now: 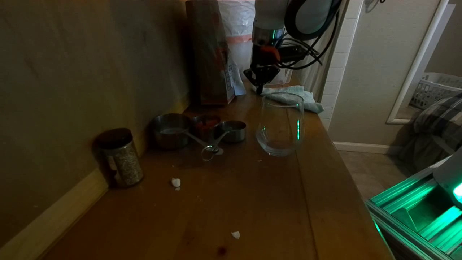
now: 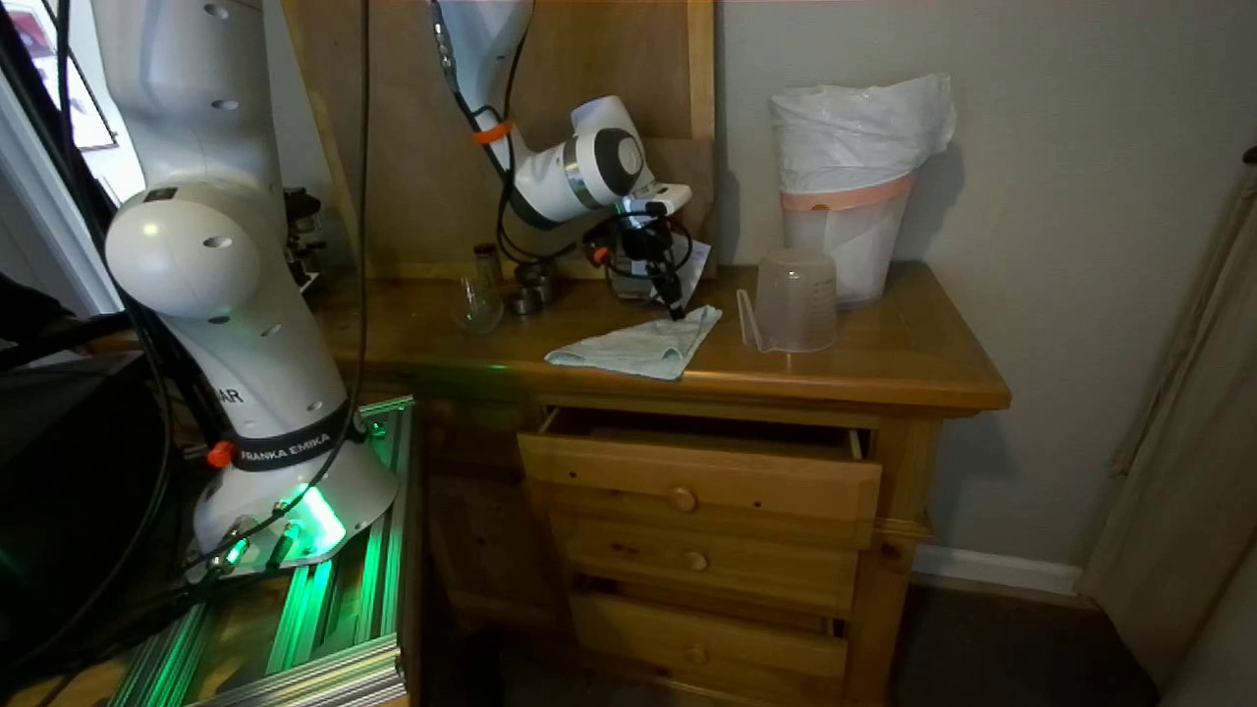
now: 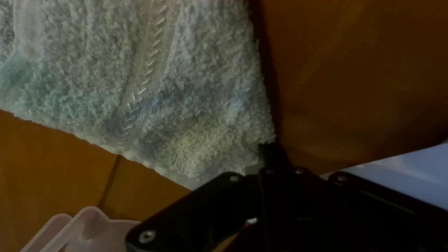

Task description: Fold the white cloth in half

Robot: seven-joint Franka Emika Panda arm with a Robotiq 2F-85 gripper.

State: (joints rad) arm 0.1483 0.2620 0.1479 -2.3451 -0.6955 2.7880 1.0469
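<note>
The white cloth lay near the front edge of the table. The jaws stood at a corner of the cloth, pressed together; whether they pinched fabric could not be told. No finished half fold showed; the lift and fold were judged outstanding. The table, of wood, bore a jug near the cloth and, behind, a lined bin. Beyond, a grey wall stood dimly lit.

The robot arm was outstretched and bent at the wrist; its gripper pointed downward, fingers together.
</note>
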